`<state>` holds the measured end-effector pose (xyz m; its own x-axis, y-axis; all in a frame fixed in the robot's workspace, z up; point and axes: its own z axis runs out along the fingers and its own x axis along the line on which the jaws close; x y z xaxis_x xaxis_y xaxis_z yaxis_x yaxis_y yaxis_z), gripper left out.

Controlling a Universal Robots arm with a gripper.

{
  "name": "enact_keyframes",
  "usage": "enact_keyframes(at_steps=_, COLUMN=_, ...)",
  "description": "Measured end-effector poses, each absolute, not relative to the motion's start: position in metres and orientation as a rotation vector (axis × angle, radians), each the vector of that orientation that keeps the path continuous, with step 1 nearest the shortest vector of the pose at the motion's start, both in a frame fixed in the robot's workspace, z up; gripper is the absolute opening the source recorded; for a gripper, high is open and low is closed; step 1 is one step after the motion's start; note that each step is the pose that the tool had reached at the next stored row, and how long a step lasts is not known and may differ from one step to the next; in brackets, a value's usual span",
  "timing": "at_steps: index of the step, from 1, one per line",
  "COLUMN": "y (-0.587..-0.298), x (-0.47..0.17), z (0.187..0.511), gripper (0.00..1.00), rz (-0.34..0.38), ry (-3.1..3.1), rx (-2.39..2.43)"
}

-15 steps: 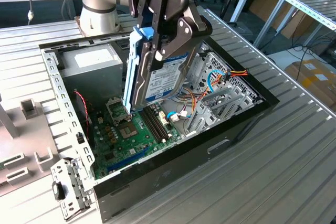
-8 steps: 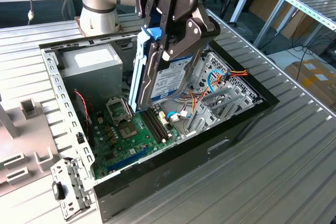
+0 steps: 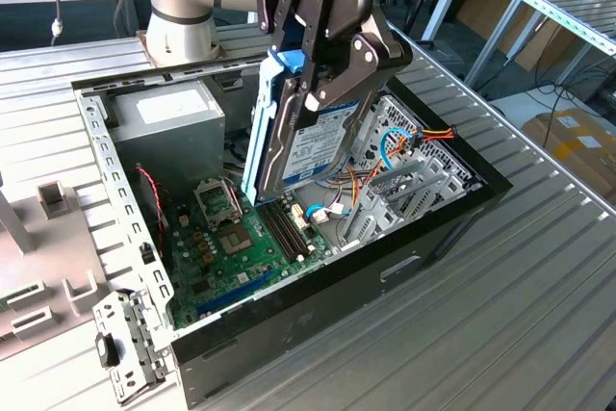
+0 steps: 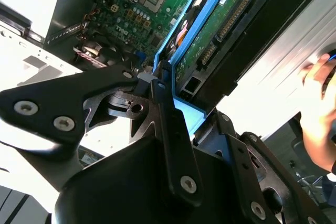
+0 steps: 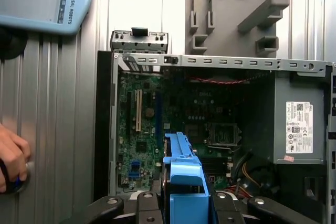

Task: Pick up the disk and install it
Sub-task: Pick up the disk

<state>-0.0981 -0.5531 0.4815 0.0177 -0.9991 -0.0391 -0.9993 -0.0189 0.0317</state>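
One disk [image 3: 313,146] in hand: my fingers [image 3: 364,63] are clamped on its upper end, over the blue carrier [image 5: 184,182] wrapped round it. Pick-up done, install not. The disk hangs on edge, tilted, label side facing the exterior view, above the open computer case [image 3: 337,305]. Its low end is over the motherboard [image 3: 231,238], just beside the grey drive cage [image 3: 409,190]. As far as I can tell it touches neither. My read: carry-to-bay step. Seating it calls for squaring the disk to the cage opening and staying clear of the loose cables [image 3: 414,137]. A person's hand [image 5: 13,161] is on the desk [image 3: 500,334] near the case, worth minding.
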Motion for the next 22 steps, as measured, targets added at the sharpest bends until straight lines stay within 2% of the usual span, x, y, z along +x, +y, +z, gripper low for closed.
enact_keyframes(at_steps=22, y=-0.557, x=-0.078, z=0.481, gripper=0.37, rz=0.079, ry=2.197, rx=-2.237)
